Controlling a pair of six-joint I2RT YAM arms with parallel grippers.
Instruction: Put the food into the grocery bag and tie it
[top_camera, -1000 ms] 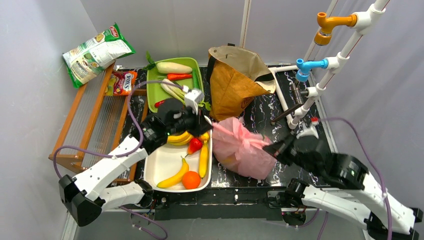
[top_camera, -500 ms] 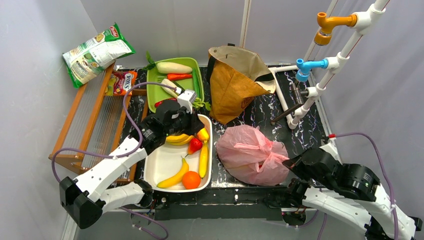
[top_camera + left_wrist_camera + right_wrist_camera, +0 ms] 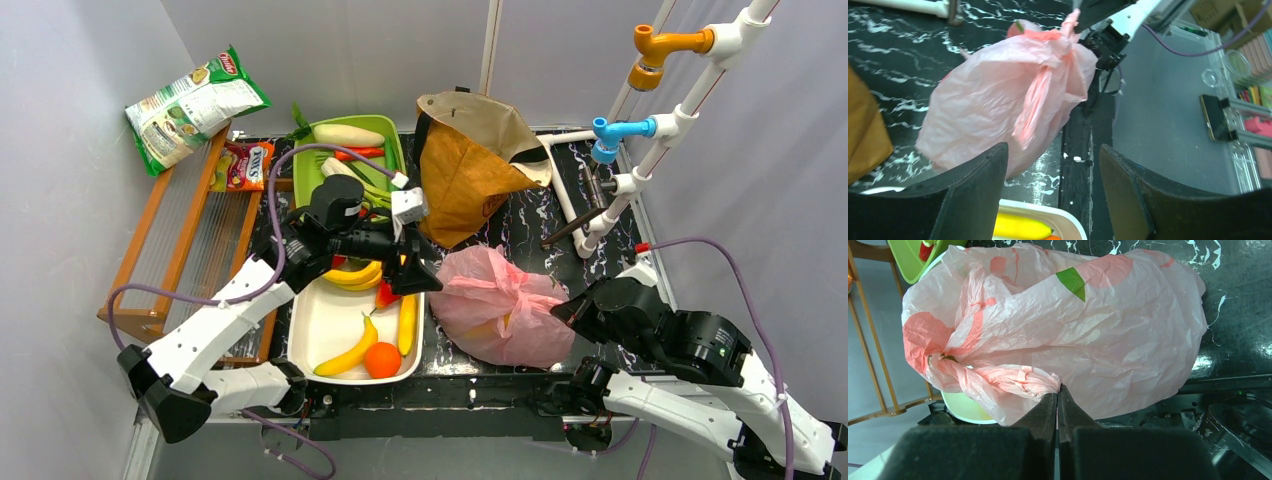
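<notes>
The left arm stretches high across the white oval tray [image 3: 318, 322]. The left tool [image 3: 1054, 186] has its fingers apart, holding nothing, and points at the thin pink plastic grocery bag [image 3: 497, 318] lying on the black marbled bench [image 3: 522, 226]. The right tool [image 3: 1058, 393] is pinched together on the bag's twisted handle. The tray holds one yellow banana bunch [image 3: 352, 276], two loose yellow toy bananas [image 3: 344, 357], one round orange fruit [image 3: 382, 360] and two red pieces [image 3: 387, 294].

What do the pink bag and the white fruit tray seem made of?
The pink translucent carrier bag: thin plastic film, slightly glossy, crinkled into fine creases. The white rounded tray: probably rigid moulded plastic, smooth, faint sheen; could be melamine.
</notes>
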